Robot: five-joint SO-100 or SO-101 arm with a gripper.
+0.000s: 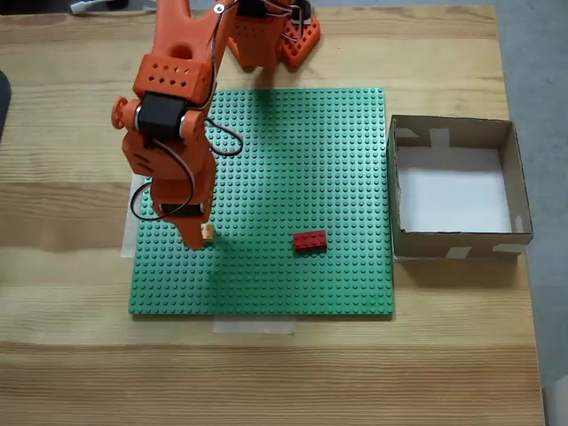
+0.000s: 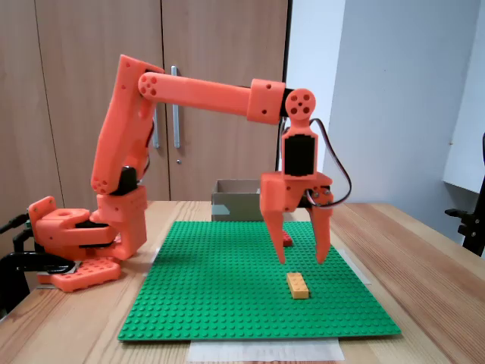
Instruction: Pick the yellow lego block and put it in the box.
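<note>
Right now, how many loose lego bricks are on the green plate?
2: the yellow lego block under the open tool, and a red brick nearer the box.

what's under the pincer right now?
The yellow lego block lies on the green baseplate, below the open pincer, untouched. In the top-down fixed view the arm covers most of the block.

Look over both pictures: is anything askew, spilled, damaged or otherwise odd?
Nothing stands out. The yellow brick and red brick lie flat on the green baseplate, the box stands upright beside it, and the open gripper hangs above the yellow brick.
</note>
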